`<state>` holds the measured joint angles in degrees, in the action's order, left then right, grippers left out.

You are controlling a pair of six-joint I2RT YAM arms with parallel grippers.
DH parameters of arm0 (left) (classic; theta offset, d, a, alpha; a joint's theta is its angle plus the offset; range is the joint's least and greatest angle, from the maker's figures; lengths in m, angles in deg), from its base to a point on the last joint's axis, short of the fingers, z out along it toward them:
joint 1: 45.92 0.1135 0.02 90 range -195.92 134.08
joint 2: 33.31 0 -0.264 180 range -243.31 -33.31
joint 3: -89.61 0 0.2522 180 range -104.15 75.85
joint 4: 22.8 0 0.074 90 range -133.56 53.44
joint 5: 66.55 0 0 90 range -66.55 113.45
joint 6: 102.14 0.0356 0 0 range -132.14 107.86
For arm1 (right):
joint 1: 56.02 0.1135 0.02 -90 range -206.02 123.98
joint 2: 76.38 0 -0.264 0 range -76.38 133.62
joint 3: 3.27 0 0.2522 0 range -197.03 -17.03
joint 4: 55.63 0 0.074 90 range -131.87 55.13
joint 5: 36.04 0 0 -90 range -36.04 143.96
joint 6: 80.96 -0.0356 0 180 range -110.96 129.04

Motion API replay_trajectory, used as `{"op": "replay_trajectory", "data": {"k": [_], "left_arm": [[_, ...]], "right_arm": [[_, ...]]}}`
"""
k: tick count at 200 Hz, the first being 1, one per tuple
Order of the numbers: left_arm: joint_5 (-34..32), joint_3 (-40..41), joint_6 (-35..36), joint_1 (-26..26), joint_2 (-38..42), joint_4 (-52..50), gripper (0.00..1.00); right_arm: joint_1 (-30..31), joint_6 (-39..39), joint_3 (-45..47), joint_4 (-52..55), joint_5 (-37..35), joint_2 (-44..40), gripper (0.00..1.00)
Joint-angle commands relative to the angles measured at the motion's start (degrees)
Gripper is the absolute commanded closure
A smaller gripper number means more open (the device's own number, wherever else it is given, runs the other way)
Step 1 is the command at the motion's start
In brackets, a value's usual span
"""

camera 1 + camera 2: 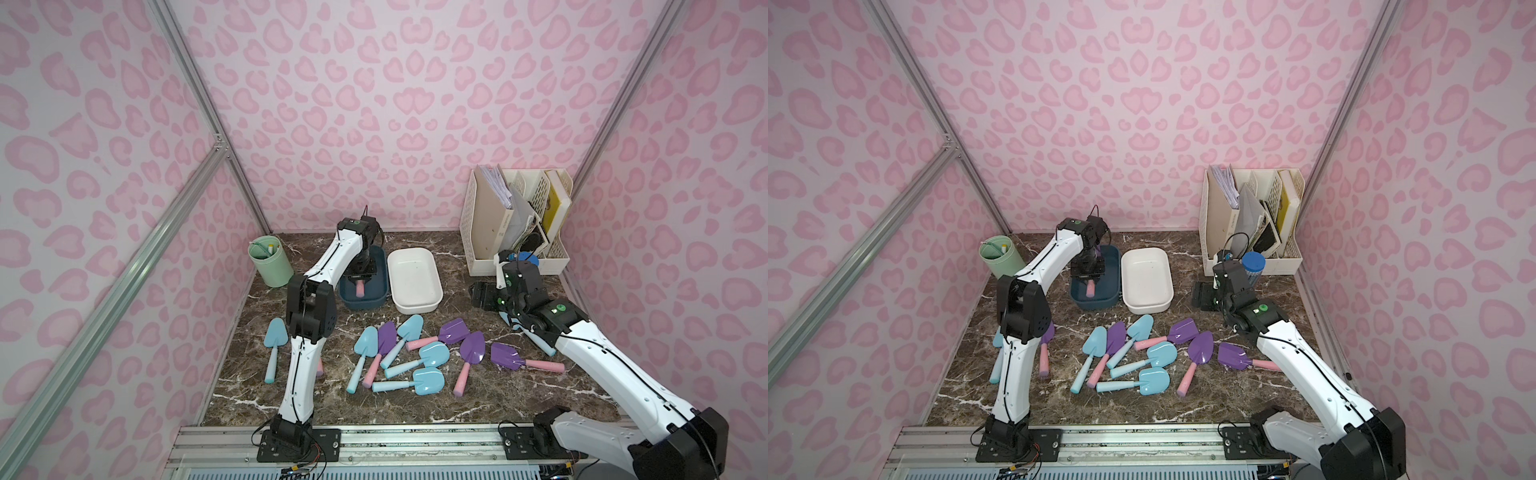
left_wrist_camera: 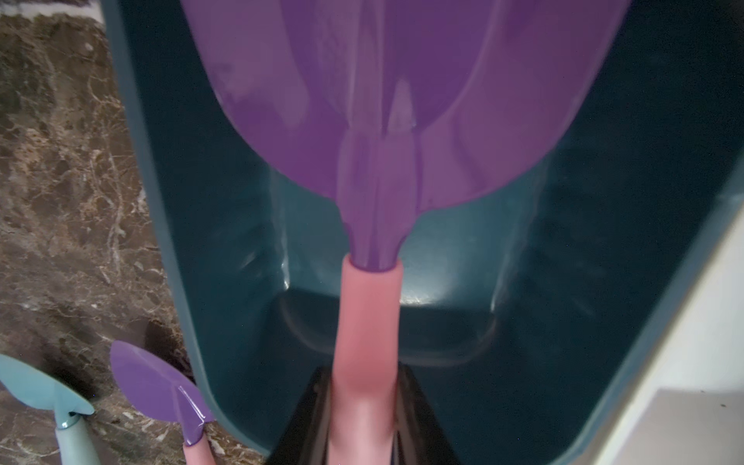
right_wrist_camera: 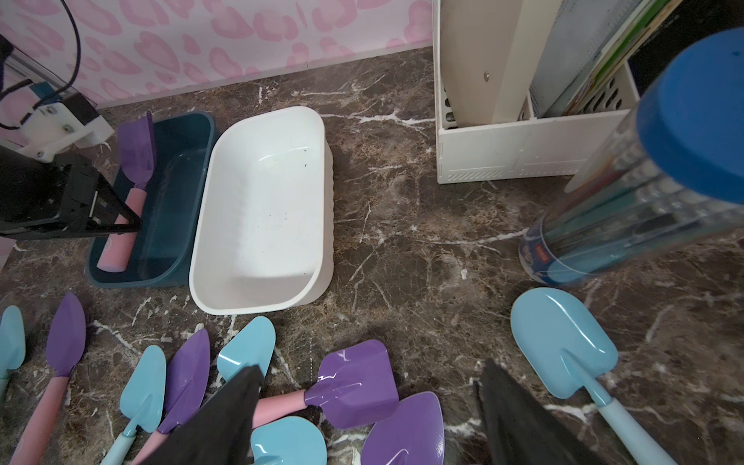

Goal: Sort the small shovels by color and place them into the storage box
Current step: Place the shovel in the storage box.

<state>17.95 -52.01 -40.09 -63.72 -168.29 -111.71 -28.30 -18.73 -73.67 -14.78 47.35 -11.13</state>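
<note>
A mint-green cup [image 1: 270,266] with pens in it stood off to the left of the left pincer [image 1: 360,286], near the back wall. Beyond the right pincer [image 1: 1200,296], and to its right, a cream file rack [image 1: 1281,265] stuffed with papers and books filled the corner. A clear blue-lidded tube [image 1: 1253,266] stood between that pincer and the rack, on the brown marble tabletop [image 1: 457,399].

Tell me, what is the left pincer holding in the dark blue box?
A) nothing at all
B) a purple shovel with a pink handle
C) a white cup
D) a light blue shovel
B: the left pincer is shut on the pink handle of a purple shovel, which is tilted inside the dark blue box.
</note>
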Motion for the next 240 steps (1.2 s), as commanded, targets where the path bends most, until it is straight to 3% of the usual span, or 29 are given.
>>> {"op": "replay_trajectory", "data": {"k": [1, 135, 240], "left_arm": [[-1.12, -1.21, 1.11, 0.60, -1.84, -2.06, 1.00], [-1.06, -2.67, 3.51, 1.58, -6.94, -2.63, 1.00], [-0.06, -2.58, 4.61, 1.58, -6.23, -3.22, 0.77]], "right_arm": [[-0.32, 0.61, -0.03, -0.55, 0.72, 0.00, 0.11], [-2.51, 1.06, 0.53, -0.39, 1.70, 0.39, 0.11], [-3.29, 1.31, 0.50, 0.18, 1.21, -0.43, 0.11]]}}
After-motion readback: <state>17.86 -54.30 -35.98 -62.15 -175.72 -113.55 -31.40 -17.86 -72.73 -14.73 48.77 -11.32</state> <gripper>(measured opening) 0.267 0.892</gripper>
